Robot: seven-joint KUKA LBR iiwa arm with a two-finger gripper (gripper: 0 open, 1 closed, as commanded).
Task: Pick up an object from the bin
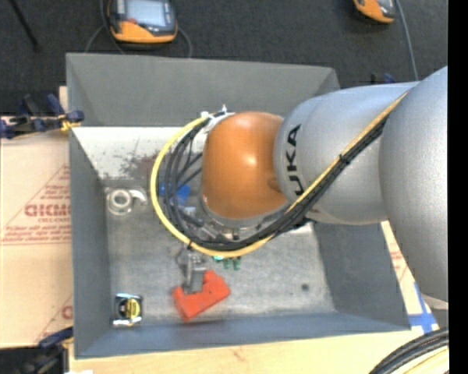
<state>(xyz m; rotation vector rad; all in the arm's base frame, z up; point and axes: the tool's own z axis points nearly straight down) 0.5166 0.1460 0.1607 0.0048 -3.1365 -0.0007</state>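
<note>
1. Well to the left of the red-orange block (207,296), and farther up the bin (296,280) from it, we are noting a silvery ring (121,201) lying flat on the floor, well apart from the block.
2. Left of the block again, but about level with its lower edge, we are seeing a small yellow-and-black tape measure (127,308) lying alone. Neither thing is crowding the block.
3. At the block's upper left end the gripper (191,275) is hanging, very close to the block or touching it; we cannot tell which. We are treating the block as the thing the gripper is over. We cannot tell how far open the gripper is, and we are not seeing anything held in it.
4. For this step, we are judging that the grasp will go best if the gripper is centred over the block's body rather than its end, turned to span the block's narrower side, and lowered straight down. The block is lying askew, so closing off-centre is likely to be pushing it aside rather than gripping it.
5. Just up and to the right of the block, a small green piece (234,263) is lying under the wrist; we are advising that the descent keep clear of it.
6. Above and to the right of the block, the orange cover (238,166) and looped cables of the arm are hiding much of the floor.
</note>
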